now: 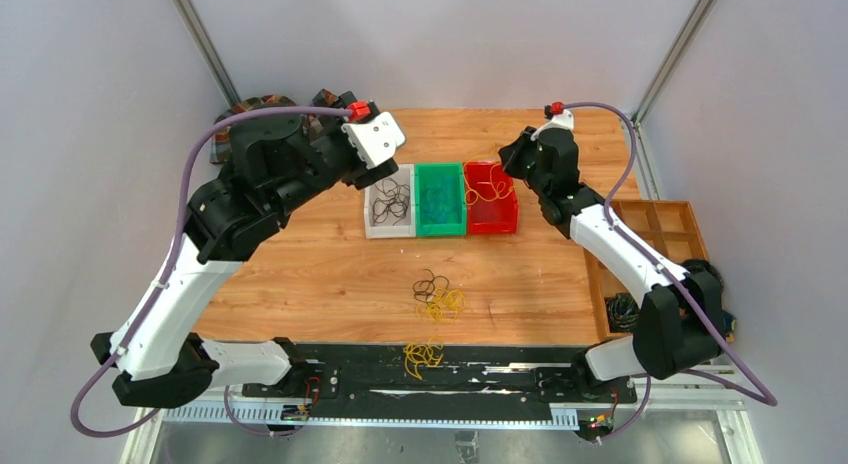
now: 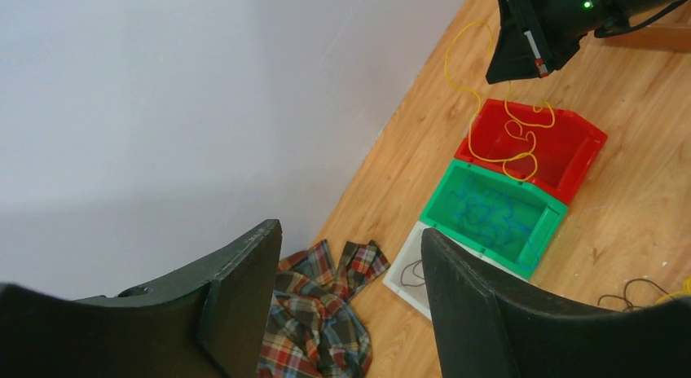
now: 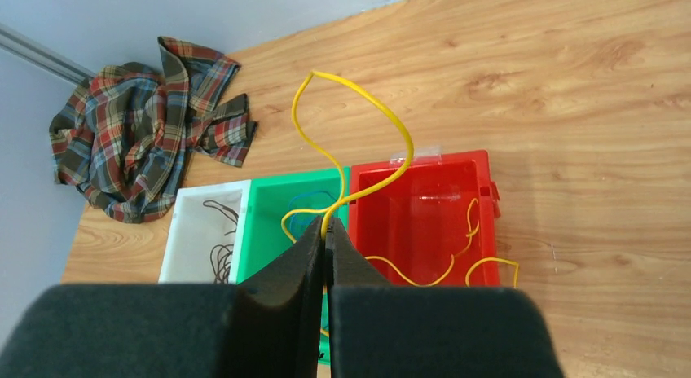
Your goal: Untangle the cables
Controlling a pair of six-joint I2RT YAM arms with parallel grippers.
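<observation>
A small tangle of black and yellow cables [image 1: 438,294] lies mid-table, and a yellow bunch [image 1: 423,356] lies on the black base rail. The white bin [image 1: 372,216] holds black cables, the green bin [image 1: 440,230] blue-green ones, and the red bin [image 1: 492,227] yellow ones. My right gripper [image 3: 326,231] is shut on a yellow cable [image 3: 358,93] above the green and red bins. The cable loops up and trails into the red bin [image 3: 424,223]. My left gripper [image 2: 352,231] is open and empty, raised at the back left beside the white bin [image 2: 407,276].
A plaid cloth [image 1: 250,109] lies in the back left corner and also shows in the left wrist view [image 2: 318,313]. A wooden compartment tray [image 1: 660,234] at the right edge holds a black wire coil [image 1: 622,309]. Walls close off the back and sides.
</observation>
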